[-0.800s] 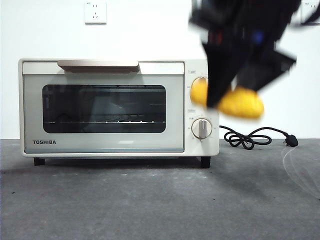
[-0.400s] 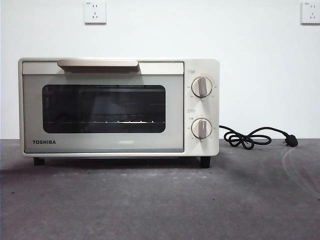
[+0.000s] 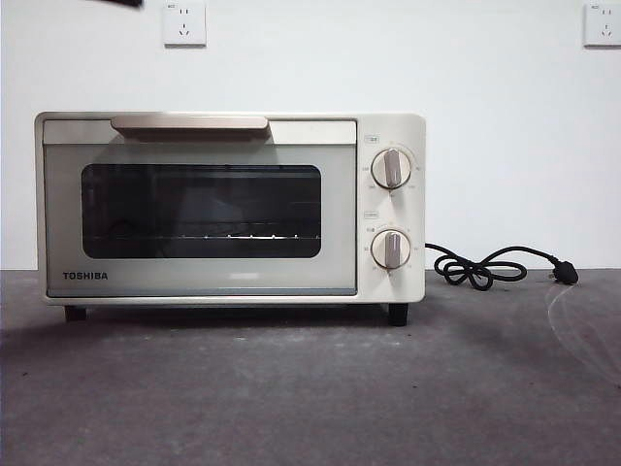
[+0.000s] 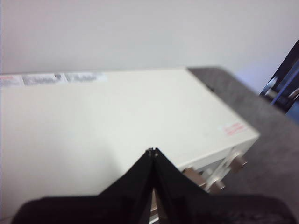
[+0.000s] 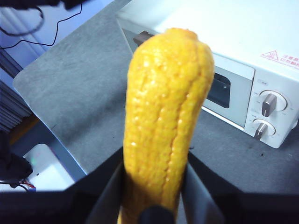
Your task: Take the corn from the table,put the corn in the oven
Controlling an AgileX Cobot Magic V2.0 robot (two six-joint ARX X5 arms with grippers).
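The yellow-orange corn (image 5: 166,116) stands upright between the jaws of my right gripper (image 5: 155,161), which is shut on it high above the grey table (image 5: 79,88). Neither shows in the front view. The cream TOSHIBA oven (image 3: 204,291) sits on the table (image 3: 310,388) with its door closed and its beige handle (image 3: 189,123) at the top. From the right wrist the oven (image 5: 243,28) lies below and to one side. My left gripper (image 4: 152,151) is shut with nothing in it and hovers over the oven's top (image 4: 117,112).
The oven's black cord (image 3: 490,267) lies coiled on the table to its right. A black arm tip (image 3: 121,3) shows at the top left corner. The table's edge (image 5: 28,88) drops to the floor beyond. A dark arm part (image 4: 285,77) stands past the oven.
The gripper with the corn, in front of the oven's knobs a second ago, has risen out of the front view. A black tip now shows at the top left.
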